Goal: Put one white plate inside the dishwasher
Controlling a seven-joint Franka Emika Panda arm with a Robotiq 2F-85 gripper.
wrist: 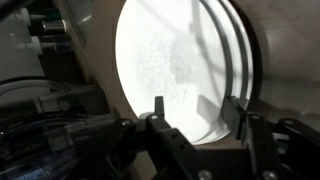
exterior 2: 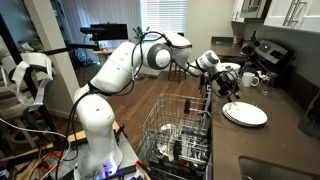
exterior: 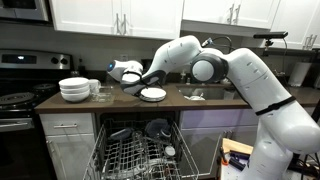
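– White flat round plate (wrist: 175, 70): where does it lie relative to the black gripper (wrist: 197, 108)?
– On the dark countertop (exterior 2: 285, 140), its near rim between the wide-spread, empty jaws; contact cannot be made out. The left of the wrist view is blurred. The plate lies flat, face up; being round, it has no long axis.

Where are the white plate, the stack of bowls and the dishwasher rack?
white plate (exterior: 153, 94), in an exterior view, its flat centre.
stack of bowls (exterior: 74, 90), in an exterior view, side of the stack.
dishwasher rack (exterior 2: 168, 125), in an exterior view, its wire side wall.
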